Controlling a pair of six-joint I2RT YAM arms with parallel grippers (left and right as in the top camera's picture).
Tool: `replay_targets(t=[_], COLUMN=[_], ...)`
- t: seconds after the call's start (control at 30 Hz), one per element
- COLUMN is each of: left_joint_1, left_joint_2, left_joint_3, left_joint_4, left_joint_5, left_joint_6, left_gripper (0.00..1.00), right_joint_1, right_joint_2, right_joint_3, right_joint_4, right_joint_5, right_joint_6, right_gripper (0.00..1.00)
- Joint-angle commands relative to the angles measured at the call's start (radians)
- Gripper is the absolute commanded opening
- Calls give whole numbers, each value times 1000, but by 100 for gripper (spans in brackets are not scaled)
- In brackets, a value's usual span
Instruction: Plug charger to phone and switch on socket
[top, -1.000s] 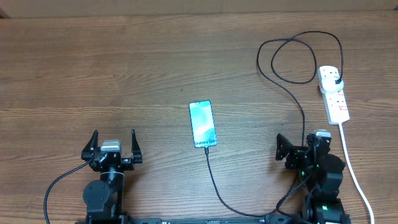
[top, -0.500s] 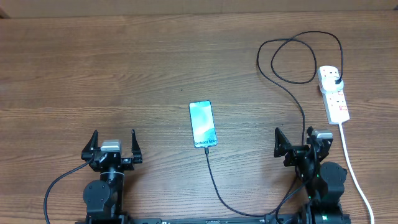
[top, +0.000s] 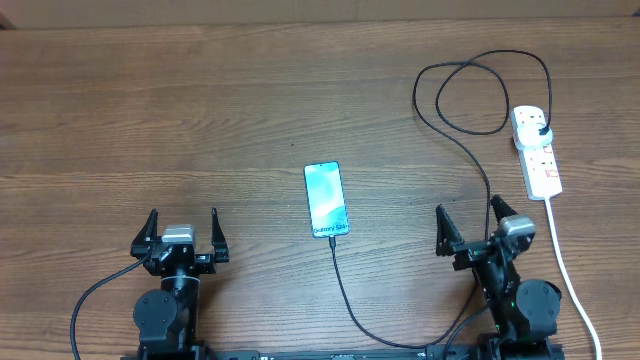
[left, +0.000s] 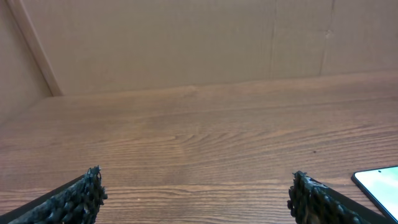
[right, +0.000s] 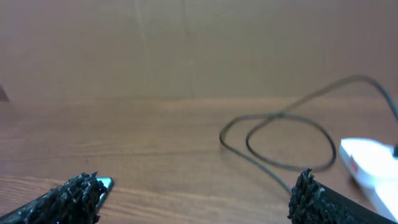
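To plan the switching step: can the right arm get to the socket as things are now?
Probably yes. The socket lies ahead of the open right gripper, slightly to its right; only the charger cable passes close beside the gripper.

3 views. Overhead: fixed, high, straight down on the table (top: 150, 100), phone (top: 327, 199) near centre. Left wrist: low over the table, left of phone, facing the back wall (left: 186, 43); shares phone corner with overhead. Right wrist: low, right of phone, same facing, blurry; shares charger (right: 273, 116) loop and socket (right: 367, 158) with overhead.
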Motion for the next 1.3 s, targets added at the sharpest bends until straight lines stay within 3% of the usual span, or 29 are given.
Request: replay_targets(t=[0.0,1.27], left_joint_1=[10,10], left_joint_2=[-11,-11], left_joint_3=[-4,-4], left_joint_4=[2,2], left_joint_5=[5,5], left_joint_6=[16,16], left_gripper=[100,100], right_joint_1=[17,31], right_joint_2=[-29,-29], right_joint_3=[-10,-10], right_joint_4=[2,6], right_joint_5=[6,3], right_joint_6=[-35,3], right_gripper=[100,100])
